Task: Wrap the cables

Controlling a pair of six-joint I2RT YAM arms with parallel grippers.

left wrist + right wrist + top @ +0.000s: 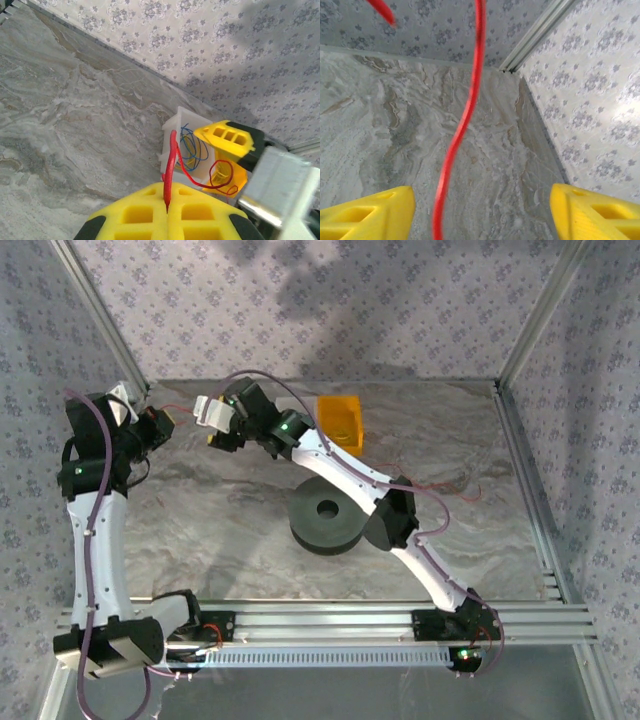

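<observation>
the left gripper (167, 196) is clenching the red cable (171, 155) in the seam of its closed fingers. the wire is rising out of the seam and curling toward the right gripper (481, 207). that one is gaping wide, the cable hanging loose in the gap. a white box (170, 131) holding blue and yellow wire loops is sitting just behind.

Spool (325, 518) mid-table, bin (340, 403) behind it; cables (172, 160) in left gripper (167, 200).
</observation>
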